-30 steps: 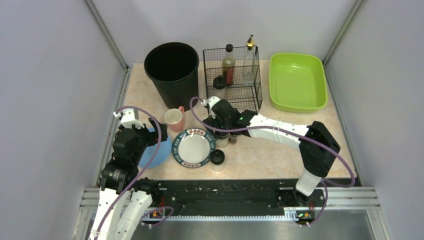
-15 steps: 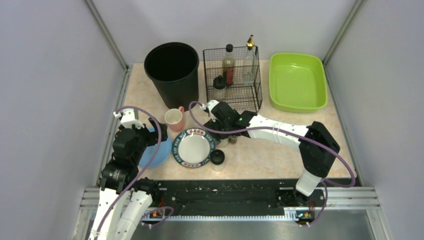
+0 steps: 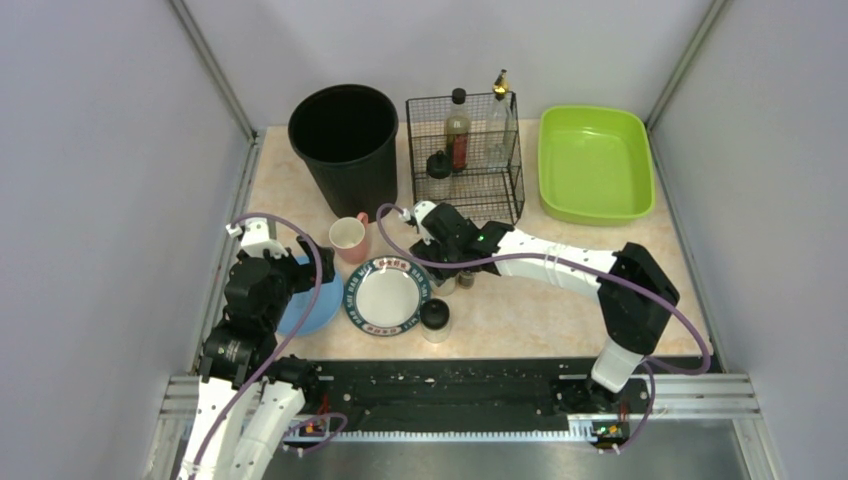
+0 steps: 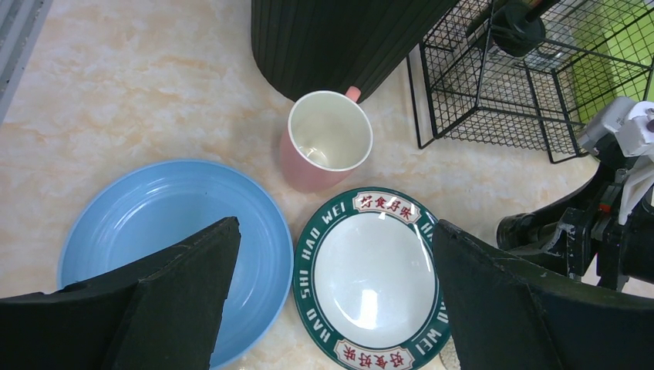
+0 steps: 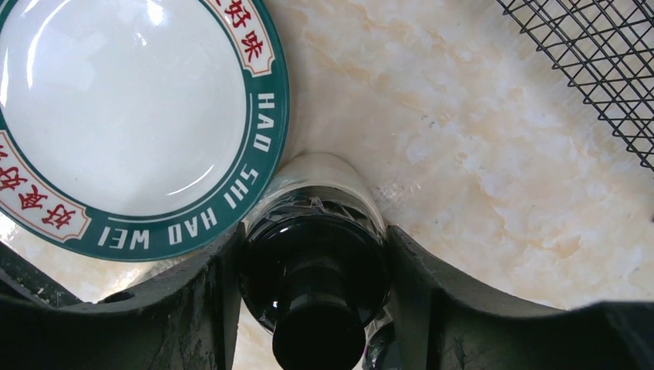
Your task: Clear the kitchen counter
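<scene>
The kitchen counter (image 3: 560, 300) is beige speckled stone. My right gripper (image 3: 445, 266) reaches down just right of the green-rimmed white plate (image 3: 387, 296). In the right wrist view the gripper (image 5: 312, 301) is shut on a clear shaker with a black cap (image 5: 316, 262), one finger pressed on each side, beside the plate (image 5: 131, 116). My left gripper (image 3: 298, 262) hovers open and empty over a blue plate (image 3: 312, 310). In the left wrist view its fingers (image 4: 185, 277) straddle the blue plate (image 4: 154, 223) and the green-rimmed plate (image 4: 375, 277), below a pink mug (image 4: 328, 142).
A black bin (image 3: 345, 140) stands at the back left. A wire rack (image 3: 465, 160) holding bottles is at the back centre, a lime-green tray (image 3: 595, 165) at the back right. A second small shaker (image 3: 466, 278) and a black-lidded jar (image 3: 434, 318) stand near the plate. The pink mug (image 3: 348, 236) sits before the bin.
My right gripper has shifted slightly left and settled lower round the shaker. The left arm has not moved.
</scene>
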Available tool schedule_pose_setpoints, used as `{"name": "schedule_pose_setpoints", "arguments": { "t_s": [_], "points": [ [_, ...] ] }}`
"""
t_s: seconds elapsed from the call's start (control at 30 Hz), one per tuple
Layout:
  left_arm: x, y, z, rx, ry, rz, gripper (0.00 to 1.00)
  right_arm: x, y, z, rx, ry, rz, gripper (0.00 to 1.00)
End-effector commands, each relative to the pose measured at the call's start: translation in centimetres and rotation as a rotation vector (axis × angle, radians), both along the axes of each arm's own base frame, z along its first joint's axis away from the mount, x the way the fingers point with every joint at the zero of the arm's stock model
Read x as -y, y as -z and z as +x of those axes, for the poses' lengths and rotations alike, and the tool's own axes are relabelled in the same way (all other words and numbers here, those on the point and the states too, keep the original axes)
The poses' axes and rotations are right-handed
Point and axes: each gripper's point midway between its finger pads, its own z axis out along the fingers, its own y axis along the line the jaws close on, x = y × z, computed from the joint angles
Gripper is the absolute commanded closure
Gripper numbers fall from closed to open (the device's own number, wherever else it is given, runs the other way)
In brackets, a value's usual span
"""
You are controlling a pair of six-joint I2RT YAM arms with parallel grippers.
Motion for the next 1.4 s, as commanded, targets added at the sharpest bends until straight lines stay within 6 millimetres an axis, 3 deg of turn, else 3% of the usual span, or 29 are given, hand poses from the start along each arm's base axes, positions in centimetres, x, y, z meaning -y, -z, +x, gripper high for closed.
{"name": "schedule_pose_setpoints", "arguments": {
  "t_s": [0.0, 0.17, 0.47, 0.8, 0.87, 1.07, 1.37],
  "points": [
    [0.2, -0.3, 0.0, 0.015, 0.015, -0.001, 0.01, -1.8, -2.7, 0.8, 0.050, -0.018, 0.052, 0.67],
    [0.3, -0.2, 0.0, 0.012, 0.016, 0.000, 0.01, -2.6, -6.3, 1.6, 0.108, -0.017, 0.110, 0.75],
    [0.3, -0.2, 0.0, 0.012, 0.019, 0.000, 0.01, -2.3, -15.5, 3.1, 0.279, 0.012, 0.217, 0.85],
    [0.3, -0.2, 0.0, 0.010, 0.017, 0.002, 0.01, 1.4, -26.1, 6.7, 0.567, 0.151, 0.203, 0.95],
    [0.2, -0.3, 0.0, 0.013, 0.015, 0.001, 0.01, 2.0, -27.4, 7.6, 0.592, 0.184, 0.209, 1.00],
    [0.2, -0.2, 0.0, 0.010, 0.015, 0.001, 0.01, 4.6, -29.3, 11.8, 0.643, 0.319, 0.227, 1.00],
    [0.3, -0.2, 0.0, 0.011, 0.018, 0.001, 0.01, 5.8, -28.5, 17.1, 0.652, 0.415, 0.210, 1.00]
  ]
}}
